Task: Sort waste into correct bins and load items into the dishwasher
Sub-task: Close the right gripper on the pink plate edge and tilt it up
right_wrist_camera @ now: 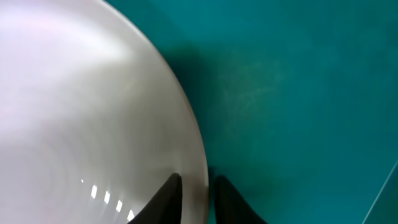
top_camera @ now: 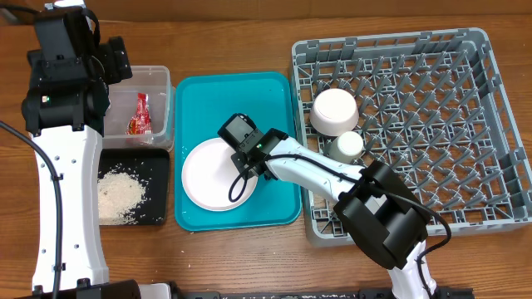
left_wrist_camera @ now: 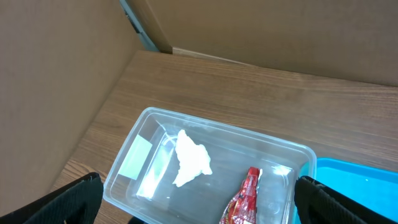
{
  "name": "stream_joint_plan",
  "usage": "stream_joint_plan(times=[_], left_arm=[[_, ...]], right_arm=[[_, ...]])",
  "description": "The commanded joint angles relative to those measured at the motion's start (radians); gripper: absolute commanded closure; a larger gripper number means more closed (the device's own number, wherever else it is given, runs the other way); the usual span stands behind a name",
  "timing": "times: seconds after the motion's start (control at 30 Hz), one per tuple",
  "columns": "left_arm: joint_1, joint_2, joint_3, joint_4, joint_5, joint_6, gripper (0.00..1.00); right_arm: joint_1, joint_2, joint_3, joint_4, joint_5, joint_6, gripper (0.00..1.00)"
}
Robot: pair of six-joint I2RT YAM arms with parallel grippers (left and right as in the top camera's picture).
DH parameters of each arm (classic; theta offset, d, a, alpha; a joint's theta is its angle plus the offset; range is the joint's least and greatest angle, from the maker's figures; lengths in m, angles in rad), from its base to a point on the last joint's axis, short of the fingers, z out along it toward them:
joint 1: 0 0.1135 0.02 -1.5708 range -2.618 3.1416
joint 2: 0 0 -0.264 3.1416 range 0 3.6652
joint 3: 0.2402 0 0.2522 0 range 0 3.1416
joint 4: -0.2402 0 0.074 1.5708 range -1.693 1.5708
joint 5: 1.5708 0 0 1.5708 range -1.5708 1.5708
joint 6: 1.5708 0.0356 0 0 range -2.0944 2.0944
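Note:
My left gripper (left_wrist_camera: pixel 199 211) is open and empty above the clear tub (left_wrist_camera: pixel 149 121), which holds the white tissue wad (left_wrist_camera: pixel 189 160) and the red snack wrapper (left_wrist_camera: pixel 245 200). In the overhead view the left gripper (top_camera: pixel 116 62) is at the tub's (top_camera: pixel 162 79) far-left side, and the wrapper (top_camera: pixel 139 116) shows inside. My right gripper (right_wrist_camera: pixel 198 193) is closed across the right rim of the white plate (right_wrist_camera: pixel 81 112). The plate (top_camera: pixel 204 178) lies on the teal tray (top_camera: pixel 241 91) with the right gripper (top_camera: pixel 252 166) at its edge. Rice (top_camera: pixel 120 198) lies in the black tray (top_camera: pixel 158 166). Chopsticks are out of view.
The grey dish rack (top_camera: pixel 465 100) fills the right side and holds a white bowl (top_camera: pixel 335 110) and a small white cup (top_camera: pixel 346 145) near its left wall. The teal tray (right_wrist_camera: pixel 298 93) lies between the rack and the two bins.

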Motion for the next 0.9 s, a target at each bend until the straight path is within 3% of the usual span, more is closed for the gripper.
stream_joint_plan(times=[0.0,0.13,0.57,0.87], left_arm=[[-0.001,0.001,0.013,0.004,0.003,-0.011,0.0],[-0.001,0.001,0.013,0.004,0.003,-0.011,0.0],[-0.001,0.001,0.013,0.004,0.003,-0.011,0.0],[-0.001,0.001,0.013,0.004,0.003,-0.011,0.0]], right_arm=[[-0.005,0.006,0.0,0.003,0.01,-0.003,0.83],[-0.005,0.006,0.0,0.002,0.006,-0.002,0.96],[-0.023,-0.052,0.101,-0.061,0.006,0.002,0.96],[-0.023,-0.04,0.076,-0.024,0.006,0.005,0.96]])
